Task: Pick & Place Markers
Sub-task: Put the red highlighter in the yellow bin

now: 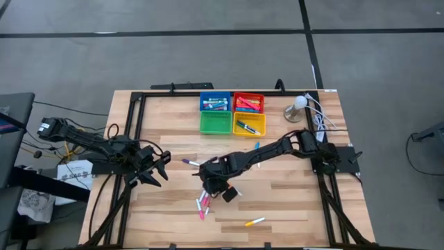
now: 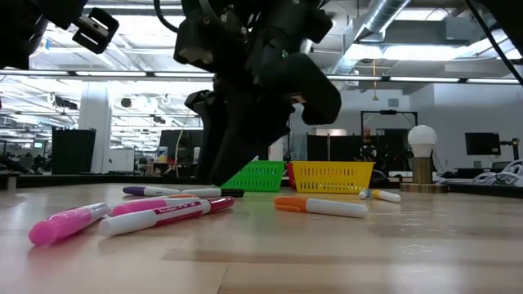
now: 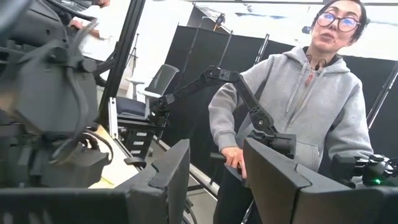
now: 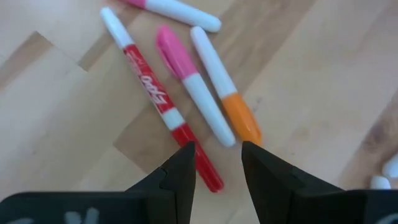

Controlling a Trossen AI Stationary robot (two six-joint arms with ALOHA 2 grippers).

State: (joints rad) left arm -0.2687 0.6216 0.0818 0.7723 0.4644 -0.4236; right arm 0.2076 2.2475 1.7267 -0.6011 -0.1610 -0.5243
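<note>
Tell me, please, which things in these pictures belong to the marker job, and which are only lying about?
Job: loose markers, yellow marker, purple marker, four trays, right gripper above red marker.
Lying about: lamp, cables, person.

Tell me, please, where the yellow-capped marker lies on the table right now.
In the high view, the yellow-capped marker lies alone near the table's front edge, right of the pink markers below the right gripper.

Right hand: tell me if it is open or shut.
Open. The right hand hovers over markers on the table, fingers apart with nothing between them.
</note>
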